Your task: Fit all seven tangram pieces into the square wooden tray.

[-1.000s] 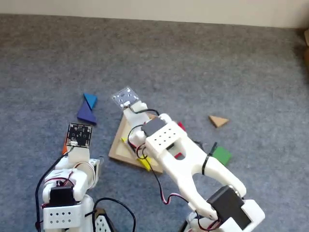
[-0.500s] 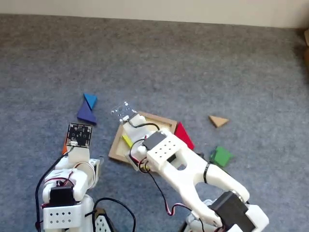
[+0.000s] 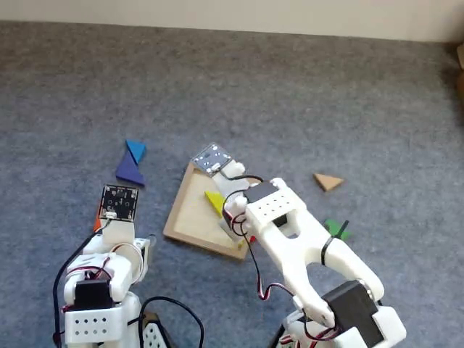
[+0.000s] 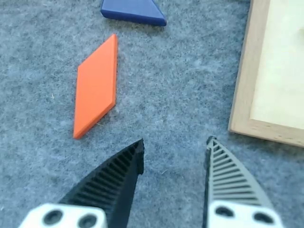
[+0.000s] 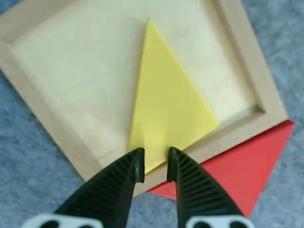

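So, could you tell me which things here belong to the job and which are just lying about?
Job: wooden tray; yellow triangle, under right claw; red triangle; orange parallelogram; dark blue triangle; light blue triangle; tan triangle; green square.
Lying about: grey carpet; brown object at edge.

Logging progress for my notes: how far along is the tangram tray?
Nothing is seated yet. The right hand has its fingertips on the yellow triangle in the tray, crossing its rim. Remaining on the carpet: red triangle, orange parallelogram, dark blue piece, light blue piece, green piece, tan triangle. The left hand is open, empty.
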